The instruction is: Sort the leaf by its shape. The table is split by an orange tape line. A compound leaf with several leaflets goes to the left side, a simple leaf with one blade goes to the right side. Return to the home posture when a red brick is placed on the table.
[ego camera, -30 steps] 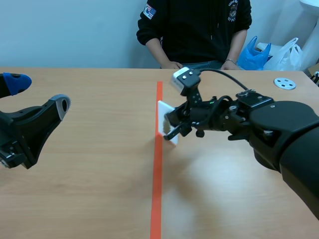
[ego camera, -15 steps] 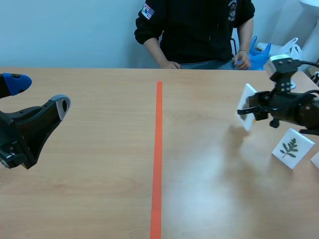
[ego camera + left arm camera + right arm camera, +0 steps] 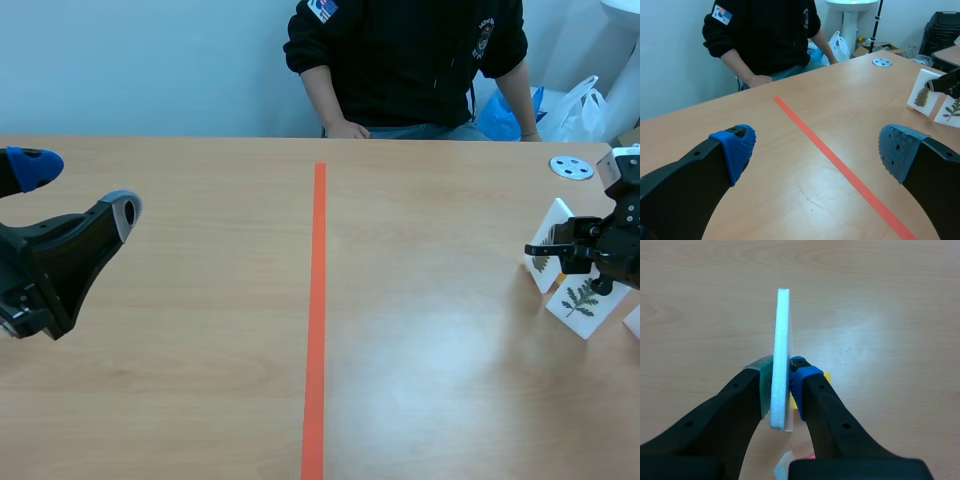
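Two white foam cards sit near the desk's (image 3: 200,350) right edge, well apart from the orange tape line (image 3: 318,300). The held card (image 3: 545,243), printed with an olive leaf, is clamped edge-on between the right claw's (image 3: 782,385) pads, just beside the other card (image 3: 583,300), which shows a dark feathery leaf. The right arm lies low. The left claw (image 3: 75,190) hangs spread wide over the left half, gripping nothing.

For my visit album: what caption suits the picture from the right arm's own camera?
The right claw shut on a white foam card, seen edge-on over the wooden table.
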You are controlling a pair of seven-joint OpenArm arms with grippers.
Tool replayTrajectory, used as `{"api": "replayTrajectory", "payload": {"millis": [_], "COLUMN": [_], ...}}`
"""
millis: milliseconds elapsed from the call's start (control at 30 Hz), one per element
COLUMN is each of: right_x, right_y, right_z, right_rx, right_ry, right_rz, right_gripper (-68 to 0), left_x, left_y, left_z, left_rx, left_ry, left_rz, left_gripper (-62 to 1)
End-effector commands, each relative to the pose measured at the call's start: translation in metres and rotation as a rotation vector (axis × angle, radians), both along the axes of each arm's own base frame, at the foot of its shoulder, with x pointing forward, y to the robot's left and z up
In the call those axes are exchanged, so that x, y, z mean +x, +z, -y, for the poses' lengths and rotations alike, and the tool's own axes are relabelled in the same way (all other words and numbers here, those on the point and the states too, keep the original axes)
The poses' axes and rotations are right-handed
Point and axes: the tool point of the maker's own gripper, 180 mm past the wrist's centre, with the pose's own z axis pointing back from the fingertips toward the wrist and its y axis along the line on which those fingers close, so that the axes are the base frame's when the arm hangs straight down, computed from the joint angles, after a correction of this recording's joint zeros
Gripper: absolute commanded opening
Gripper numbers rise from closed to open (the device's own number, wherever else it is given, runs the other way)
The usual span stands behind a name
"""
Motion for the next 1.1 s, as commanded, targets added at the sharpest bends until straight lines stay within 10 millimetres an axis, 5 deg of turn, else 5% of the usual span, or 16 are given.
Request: {"api": "replayTrajectory", "payload": {"millis": [0,67,333,567,833,1067], "right_x": [0.011,0.012,0.012,0.012,0.016,-0.013], "right_y": [0.018,0.019,0.019,0.021,0.077,0.140], "right_z": [0.006,0.007,0.007,0.006,0.009,0.001], "right_rx": [-0.009,-0.013,-0.012,-0.019,-0.103,-0.204], "right_ry": [-0.014,-0.021,-0.021,-0.013,0.023,0.096], "right_rz": [0.055,0.057,0.056,0.045,0.136,0.246], "right_gripper": [-66.8,-65.9,-43.2,-11.5,-9.7,-9.7], "left_x": [0.001,0.001,0.001,0.001,0.001,0.001], "left_y": [0.006,0.006,0.006,0.006,0.006,0.005], "left_z": [0.000,0.000,0.000,0.000,0.000,0.000], "left_rx": [-0.021,-0.021,-0.021,-0.021,-0.020,-0.019], "left_ry": [0.002,0.002,0.002,0.002,0.002,0.002], "left_rz": [0.019,0.019,0.019,0.019,0.017,0.015], "left_gripper": [-8.0,-8.0,-8.0,-8.0,-8.0,-8.0]}}
